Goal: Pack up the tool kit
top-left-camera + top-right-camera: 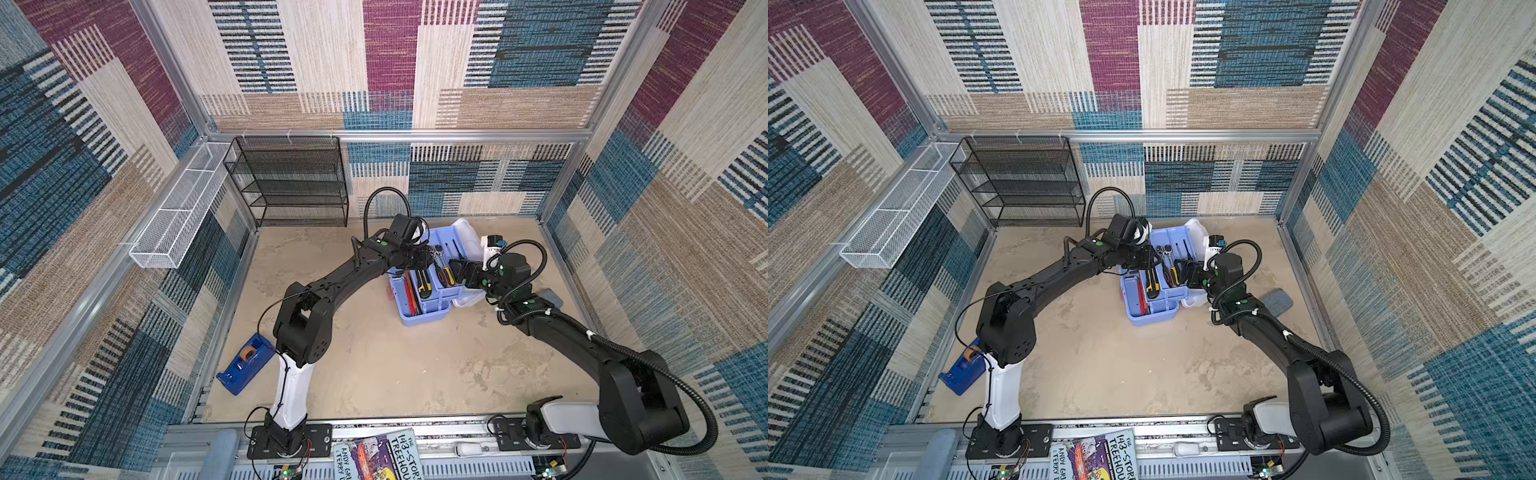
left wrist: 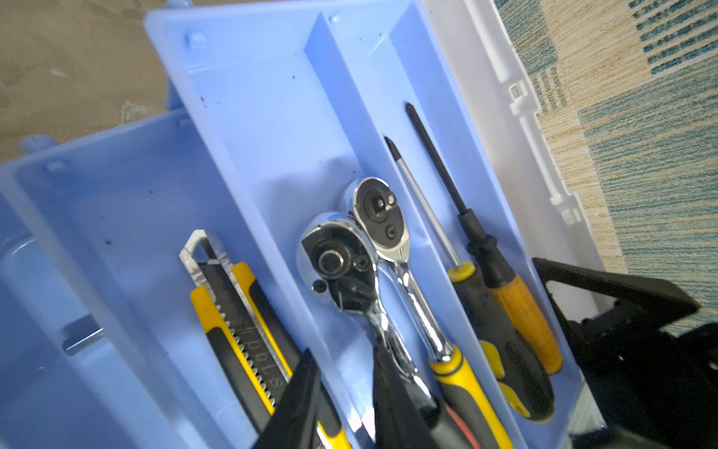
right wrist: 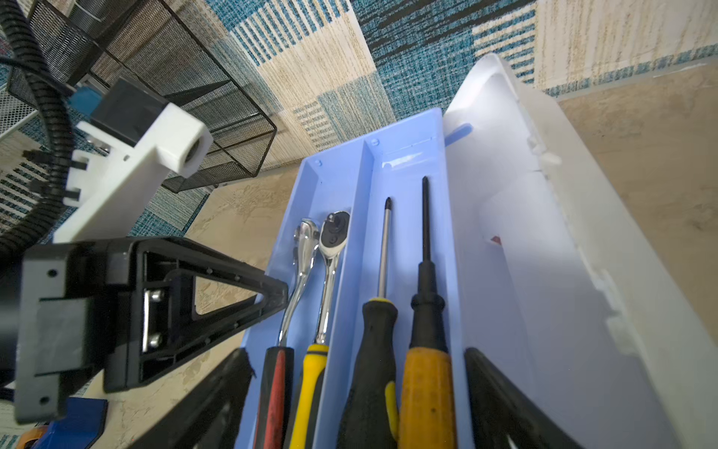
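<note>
Surface (image 1: 374, 374): tan, mottled, walled by patchwork carpet.
Toolbox (image 1: 424, 309): open, far centre; white lid (image 1: 467, 232) laid back.
Tray (image 2: 272, 116): two ratchets (image 2: 349, 264), two screwdrivers (image 2: 497, 311).
Left end effector (image 2: 345, 404): fingers narrowly apart, astride the tray's side wall; contact unclear.
Right end effector (image 3: 357, 396): spread wide astride the tray.

Tray (image 2: 272, 116): smooth light-blue plastic, slight sheen. Ratchets (image 2: 382, 221): polished chrome metal. Lid (image 3: 544, 272): glossy white plastic. Screwdriver handles (image 3: 425, 388): matt rubbery grip. Table (image 1: 395, 365): mottled matt beige.
</note>
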You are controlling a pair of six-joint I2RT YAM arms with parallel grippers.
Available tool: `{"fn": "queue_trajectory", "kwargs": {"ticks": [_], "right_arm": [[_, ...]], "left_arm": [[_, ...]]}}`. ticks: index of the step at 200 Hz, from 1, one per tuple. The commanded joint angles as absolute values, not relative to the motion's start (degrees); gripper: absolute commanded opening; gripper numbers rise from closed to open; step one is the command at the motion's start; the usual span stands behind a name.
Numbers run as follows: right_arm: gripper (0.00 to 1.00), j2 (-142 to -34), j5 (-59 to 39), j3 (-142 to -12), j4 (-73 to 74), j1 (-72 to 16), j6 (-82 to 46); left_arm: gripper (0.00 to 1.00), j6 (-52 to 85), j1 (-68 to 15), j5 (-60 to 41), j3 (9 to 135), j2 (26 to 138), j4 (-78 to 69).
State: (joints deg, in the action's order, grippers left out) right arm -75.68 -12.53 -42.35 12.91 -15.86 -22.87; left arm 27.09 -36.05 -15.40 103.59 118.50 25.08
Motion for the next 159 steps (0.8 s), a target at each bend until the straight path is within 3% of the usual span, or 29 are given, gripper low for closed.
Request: {"fn": "queue_trajectory", "kwargs": {"ticks": [1, 116, 159], "right_arm": [[0.87, -75.04, -12.44, -43.31, 14.64, -16.0, -22.24], [0.89, -72.01, -11.09, -45.59, 12.11, -16.0, -22.09], [0.93, -69.5, -5.88, -47.27, 8.21, -15.95, -18.76]], "left_arm": [[0.26, 26.23, -35.85, -13.9, 102.88, 119.18, 30.94], [0.26, 26.48, -35.37, -13.45, 101.96, 119.16, 31.02], [0.26, 26.7, -34.87, -13.5, 100.94, 119.0, 30.85]]}}
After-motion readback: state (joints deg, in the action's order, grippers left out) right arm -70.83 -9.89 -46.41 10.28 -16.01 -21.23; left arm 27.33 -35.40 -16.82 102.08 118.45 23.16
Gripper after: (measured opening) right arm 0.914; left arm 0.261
